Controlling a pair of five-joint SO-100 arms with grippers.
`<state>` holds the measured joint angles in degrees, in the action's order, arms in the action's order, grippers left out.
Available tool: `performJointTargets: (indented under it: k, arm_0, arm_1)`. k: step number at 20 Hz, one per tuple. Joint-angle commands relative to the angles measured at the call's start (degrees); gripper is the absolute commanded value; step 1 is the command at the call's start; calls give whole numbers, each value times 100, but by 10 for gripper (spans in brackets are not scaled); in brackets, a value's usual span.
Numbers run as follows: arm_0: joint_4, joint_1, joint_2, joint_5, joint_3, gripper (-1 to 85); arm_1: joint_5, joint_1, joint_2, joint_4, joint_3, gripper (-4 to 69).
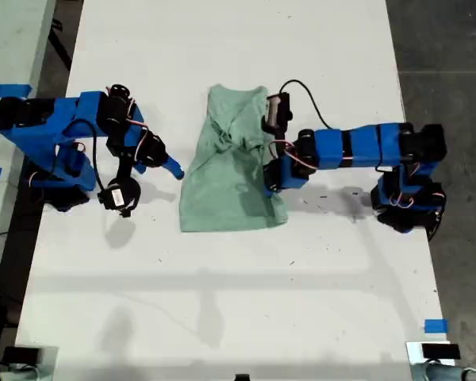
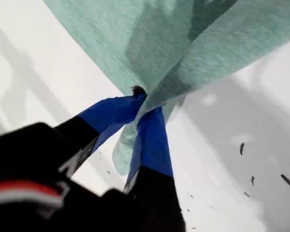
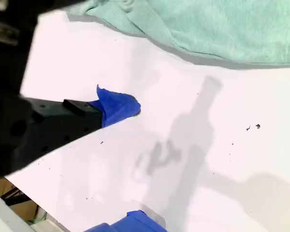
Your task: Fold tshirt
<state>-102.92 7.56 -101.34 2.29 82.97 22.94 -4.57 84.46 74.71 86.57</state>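
Jaws, my first gripper [image 2: 144, 104]: clamped together on a pinched fold of the tshirt [image 1: 232, 163].
Jaws, my second gripper [image 3: 128, 159]: apart, holding nothing, clear of the cloth.
Tshirt position: mid-bench [image 1: 238, 286], partly folded and rumpled, between our two arms.
Handling: we judge it light, soft and limp; it will drape and bunch, not hold a crease unaided.
Hold points: edges, hem corners or sleeve seams, pinched through both layers.
First arm pose: reaches in from the exterior view's right, wrist low over the cloth's edge.
Second arm pose: at the exterior view's left, elbow bent, gripper just beside the tshirt, above bare bench.
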Motion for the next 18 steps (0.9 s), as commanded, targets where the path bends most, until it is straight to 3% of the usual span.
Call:
performJointTargets:
  k: [1,6,7,8,9,11,18]
  arm_0:
    - [70,141,-264,-79,-26,306]
    - [70,185,-264,-97,0,307]
    - [70,185,-264,-105,18,307]
    - [70,193,-272,-114,44,308]
    - [79,193,-272,-114,53,308]
    - [97,202,-281,-123,79,308]
    - [193,220,-272,-114,132,309]
  arm_1:
    - [-360,62,-571,-334,-765,-12]
    - [-571,-193,-1512,-1310,-642,-16]
    - [-571,-237,-1644,-1529,-536,10]
    - [-457,-290,-1828,-1705,-519,155]
    - [-466,-308,-1969,-1661,-580,251]
    - [-404,-299,-1907,-1415,-703,390]
    - [-158,-193,-519,967,-2180,338]
